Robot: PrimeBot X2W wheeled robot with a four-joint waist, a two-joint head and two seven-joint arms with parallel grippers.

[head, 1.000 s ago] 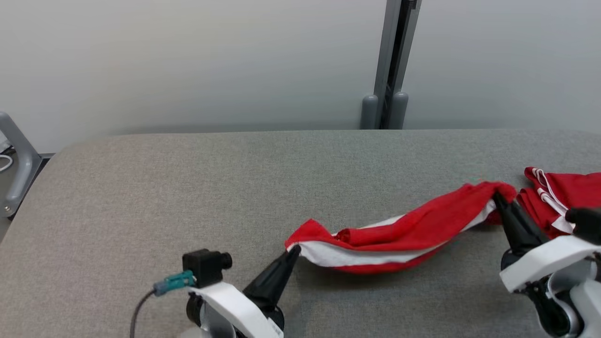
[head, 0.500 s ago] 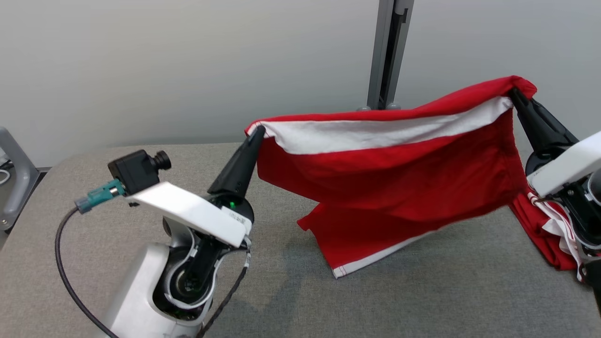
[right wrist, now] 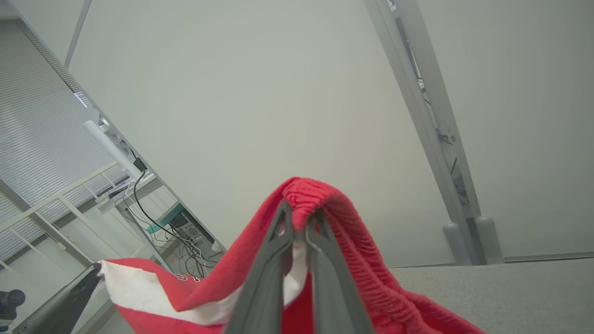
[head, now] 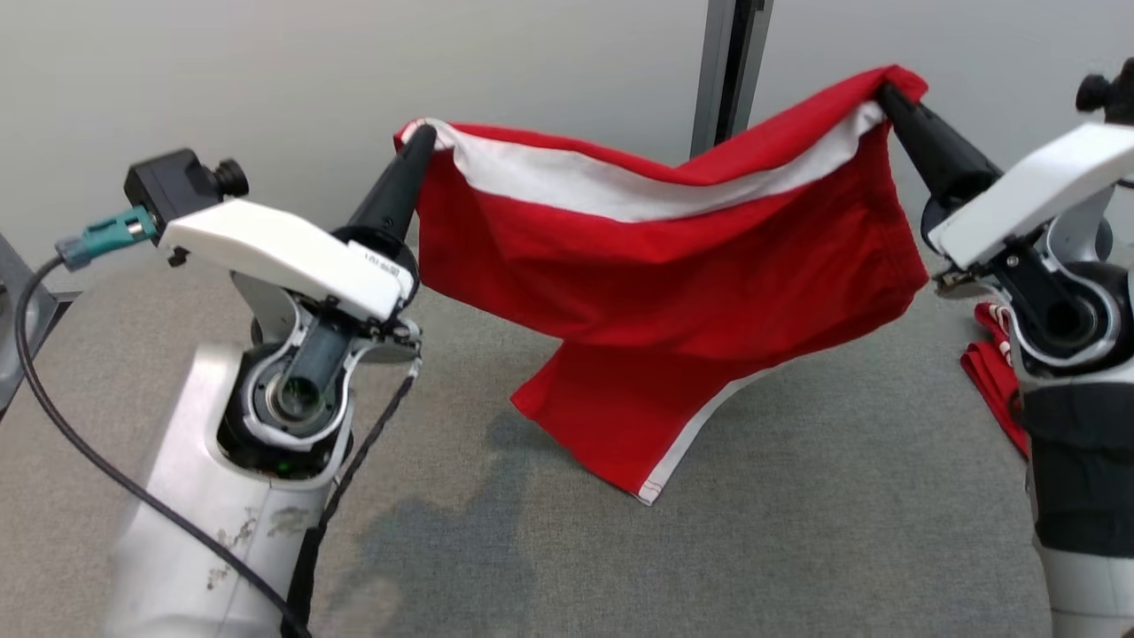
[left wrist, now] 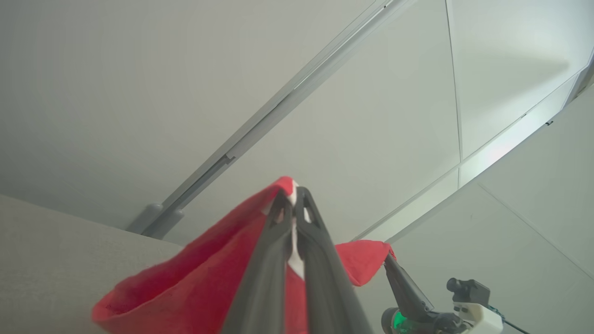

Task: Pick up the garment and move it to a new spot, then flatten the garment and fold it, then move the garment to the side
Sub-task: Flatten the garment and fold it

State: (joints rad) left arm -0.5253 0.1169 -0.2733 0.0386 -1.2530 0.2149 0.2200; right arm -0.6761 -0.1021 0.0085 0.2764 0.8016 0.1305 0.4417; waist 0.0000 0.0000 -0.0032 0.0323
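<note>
Slippage is the main risk, since the whole load hangs from two small pinches. At the far left a black cable loops beside the left arm; if the arm swings wide, that loop could snag.

The left gripper is raised, its jaws closed tight on the white-banded corner of the red shorts. In the left wrist view only a sliver of white cloth sits between the fingers, so I judge a sharp tug could pull it free.

The shorts hang in the air between the two arms, above the grey padded table. The top edge sags in the middle, and one leg with a white side stripe droops to a low corner. I cannot tell whether that corner touches the padding. If it drags during the carry, the cloth may bunch or fold under, making flattening harder. Spreading the arms too far would strain both grips.

The right gripper is likewise nearly closed on the other top corner. The right wrist view shows thick red fabric rolled over its tips, a bulkier hold that may unroll.

At the right edge a second red garment lies on the table near the right arm, which could catch or dislodge it as it lowers.
</note>
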